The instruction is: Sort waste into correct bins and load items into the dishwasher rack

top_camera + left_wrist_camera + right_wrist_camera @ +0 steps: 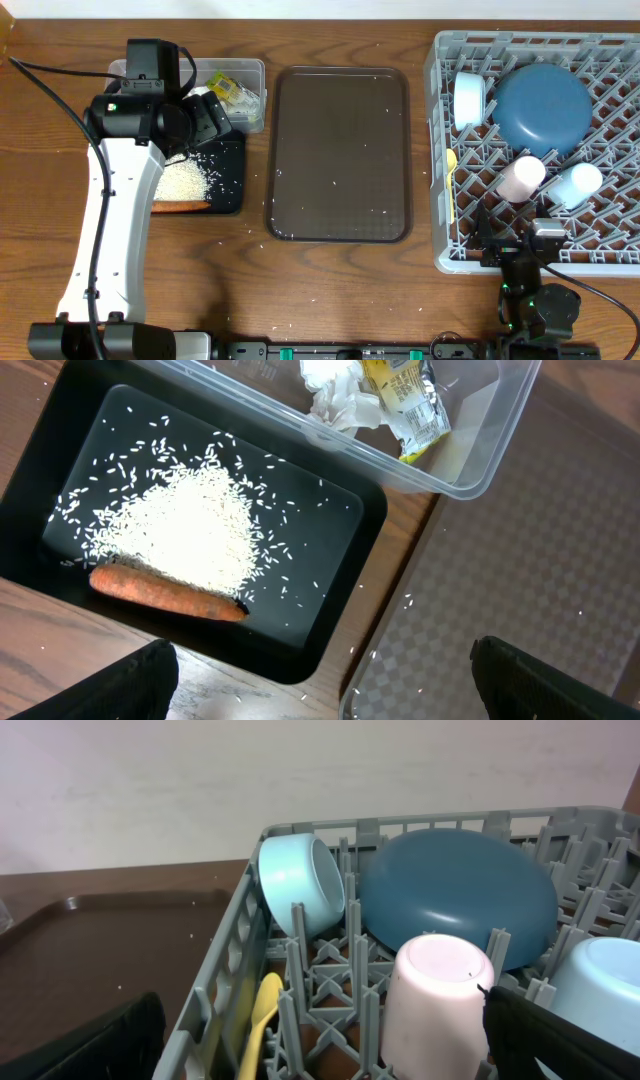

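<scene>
The black tray [232,165] holds a heap of rice [190,530] and the carrot [165,590]. The clear tub [470,470] behind it holds the crumpled tissue [335,390] and the yellow-green wrapper [405,400]. My left gripper [320,670] hangs open and empty above the tray's far edge. The grey rack [436,150] holds the white bowl [468,98], upside-down blue bowl [540,105], pink cup [521,178], light blue cup [575,183] and yellow spoon [452,185]. My right gripper [520,240] is open and empty at the rack's front edge.
The brown serving tray [340,150] lies between the bins and the rack, with scattered rice grains on it. A few grains also lie on the wooden table around it. The left arm hides part of the tub and black tray from overhead.
</scene>
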Robot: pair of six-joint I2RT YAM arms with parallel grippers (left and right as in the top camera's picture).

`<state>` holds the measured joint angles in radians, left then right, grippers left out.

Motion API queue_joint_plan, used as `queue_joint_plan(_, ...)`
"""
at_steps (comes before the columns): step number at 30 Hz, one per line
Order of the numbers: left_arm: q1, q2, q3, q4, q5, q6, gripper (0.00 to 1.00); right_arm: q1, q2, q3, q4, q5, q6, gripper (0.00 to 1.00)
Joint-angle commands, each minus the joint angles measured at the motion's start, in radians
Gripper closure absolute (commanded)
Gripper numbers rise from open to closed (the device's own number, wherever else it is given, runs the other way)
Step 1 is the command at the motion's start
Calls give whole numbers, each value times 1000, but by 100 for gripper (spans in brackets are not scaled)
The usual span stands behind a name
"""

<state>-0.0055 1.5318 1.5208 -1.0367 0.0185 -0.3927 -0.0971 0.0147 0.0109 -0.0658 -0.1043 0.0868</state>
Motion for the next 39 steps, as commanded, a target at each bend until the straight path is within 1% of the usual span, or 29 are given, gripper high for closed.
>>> queue_joint_plan(1, 5, 6, 2, -2, -16, 2, 4, -1, -9, -5, 2, 2, -6, 1)
queue_joint_plan(13, 10, 0, 2, -18, -17, 3, 4, -1, -9, -5, 2, 2, -6, 1)
queue_joint_plan(15, 11, -13, 2, -11, -42, 3, 4, -1, -9, -5, 2, 2, -6, 1)
queue_joint_plan(18, 8, -56, -28, 64, -45, 30, 4, -1, -9, -5, 2, 2, -6, 1)
queue_joint_plan(20, 0, -106, -81, 175, -4, 108, 4, -1, -9, -5, 2, 2, -6, 1)
queue_joint_plan(22, -9, -172, -164, 310, 46, 201, 4, -1, -9, -5, 2, 2, -6, 1)
queue_joint_plan(24, -14, -253, -277, 452, 80, 265, 4, -1, -9, -5, 2, 2, -6, 1)
queue_joint_plan(27, -13, -396, -494, 663, 99, 316, 4, -1, -9, -5, 2, 2, -6, 1)
queue_joint_plan(30, -13, -563, -729, 847, 99, 343, 4, -1, -9, -5, 2, 2, -6, 1)
queue_joint_plan(35, -11, -846, -1065, 1041, 97, 357, 4, -1, -9, -5, 2, 2, -6, 1)
queue_joint_plan(39, -11, -1038, -1247, 1111, 93, 367, 4, -1, -9, -5, 2, 2, -6, 1)
